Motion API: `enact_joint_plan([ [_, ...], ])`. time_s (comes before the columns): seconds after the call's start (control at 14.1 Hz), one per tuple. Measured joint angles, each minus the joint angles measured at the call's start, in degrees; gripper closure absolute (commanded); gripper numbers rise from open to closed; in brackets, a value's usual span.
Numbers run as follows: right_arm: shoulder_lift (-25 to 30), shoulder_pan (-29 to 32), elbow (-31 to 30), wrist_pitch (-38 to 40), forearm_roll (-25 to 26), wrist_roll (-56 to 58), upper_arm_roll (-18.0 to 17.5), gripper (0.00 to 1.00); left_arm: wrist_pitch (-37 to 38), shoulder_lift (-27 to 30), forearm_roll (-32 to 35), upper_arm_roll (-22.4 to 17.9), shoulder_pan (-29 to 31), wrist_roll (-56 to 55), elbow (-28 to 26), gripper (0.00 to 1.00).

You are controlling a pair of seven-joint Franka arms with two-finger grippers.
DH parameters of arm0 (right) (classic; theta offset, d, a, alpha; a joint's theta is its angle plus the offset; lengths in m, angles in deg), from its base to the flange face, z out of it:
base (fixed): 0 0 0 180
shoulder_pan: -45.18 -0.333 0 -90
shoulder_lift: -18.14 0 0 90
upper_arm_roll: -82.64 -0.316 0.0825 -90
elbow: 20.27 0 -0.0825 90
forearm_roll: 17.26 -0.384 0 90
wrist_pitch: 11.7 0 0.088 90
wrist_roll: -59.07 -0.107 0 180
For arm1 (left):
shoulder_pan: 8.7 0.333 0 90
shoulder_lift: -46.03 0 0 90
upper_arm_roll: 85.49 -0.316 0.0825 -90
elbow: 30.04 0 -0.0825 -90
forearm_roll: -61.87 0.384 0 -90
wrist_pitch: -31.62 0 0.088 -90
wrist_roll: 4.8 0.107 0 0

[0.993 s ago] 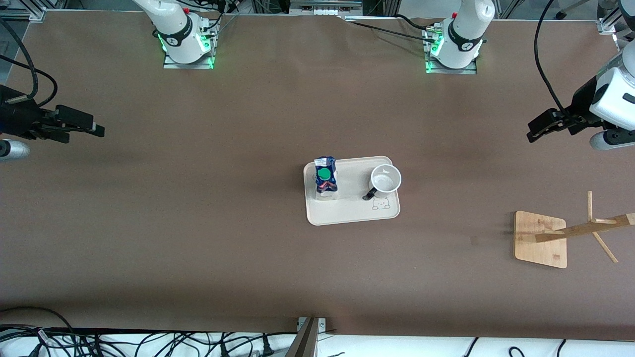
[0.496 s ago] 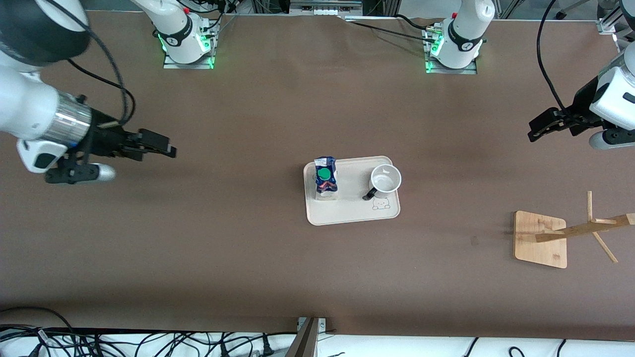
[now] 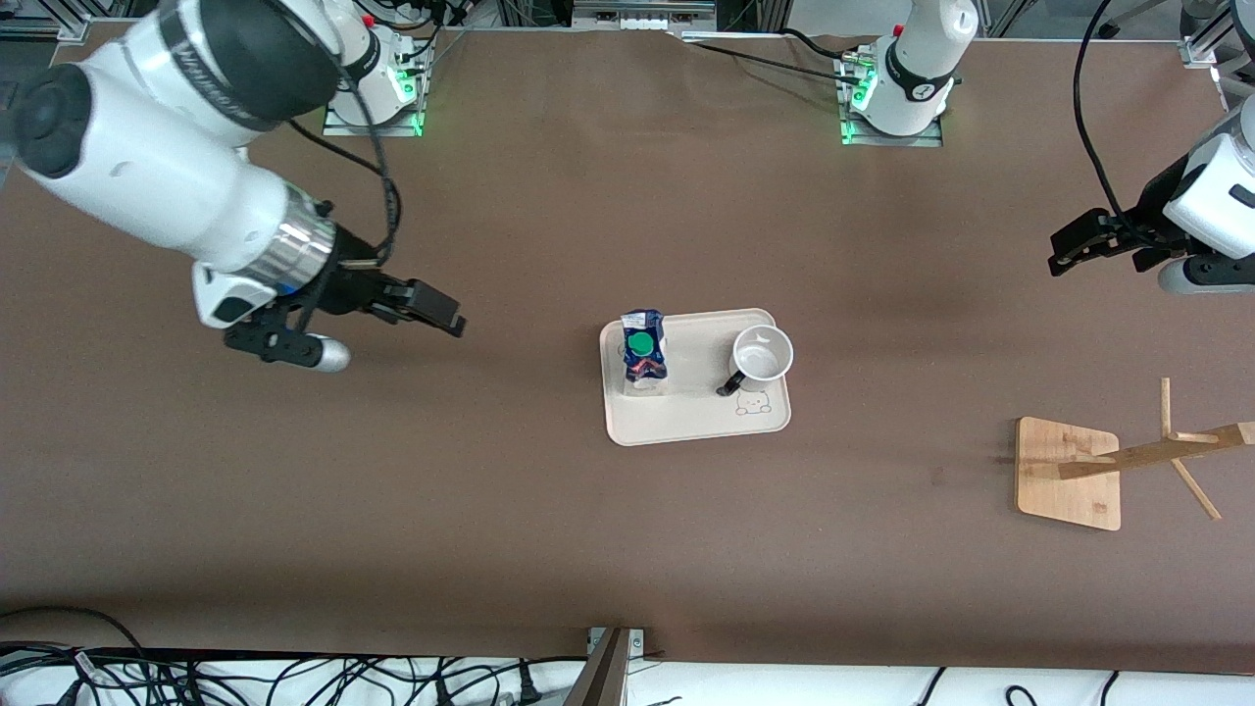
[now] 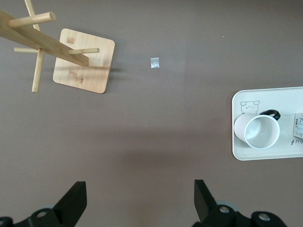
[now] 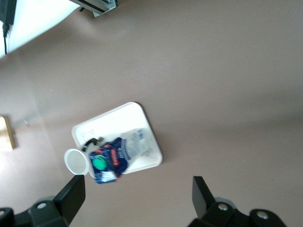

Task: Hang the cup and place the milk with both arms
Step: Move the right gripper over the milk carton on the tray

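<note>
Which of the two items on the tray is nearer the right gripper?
The milk, standing at the tray's end toward the right gripper; the cup sits at the other end.

In your front view, the rack [image 3: 1137, 459] runs off the frame's edge, its pegs still in view, and the left arm [image 3: 1201, 211] shows only its wrist and hand [image 3: 1071, 250]. The tray shows you its face drawing; the print on the milk [image 3: 643, 357] is too small to read. Your left wrist view crops the milk to a sliver at the tray's [image 4: 265, 94] edge. Your right wrist view blurs the milk [image 5: 111, 161] and cup [image 5: 75, 161].
</note>
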Motion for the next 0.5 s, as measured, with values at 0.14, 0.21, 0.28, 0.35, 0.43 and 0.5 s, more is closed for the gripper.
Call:
enact_joint_plan([
  [0.14,-1.2,-2.7,0.0,-2.3,0.0,-4.6,0.0,0.0,0.0,0.0,0.0,0.1,0.0,0.0,0.0,0.0],
  [0.21,-1.8,-3.4,0.0,-2.8,0.1,-5.5,0.0,0.0,0.0,0.0,0.0,0.1,0.0,0.0,0.0,0.0],
  [0.28,-2.3,-3.9,-0.1,-2.9,0.3,-5.7,0.0,0.0,0.0,-0.1,0.0,0.1,0.0,0.0,0.0,0.0],
  [0.35,-2.7,-4.3,-0.1,-3.0,0.8,-5.7,0.1,0.0,0.1,-0.1,0.0,0.1,0.0,0.0,0.0,0.0],
  [0.43,-3.2,-4.8,-0.1,-3.1,1.5,-5.7,0.1,0.0,0.1,-0.1,0.0,0.2,0.0,0.0,0.0,0.0],
  [0.5,-3.8,-5.6,-0.1,-3.3,2.3,-5.7,0.1,0.0,0.1,-0.1,0.0,0.2,0.0,0.0,0.0,0.0],
])
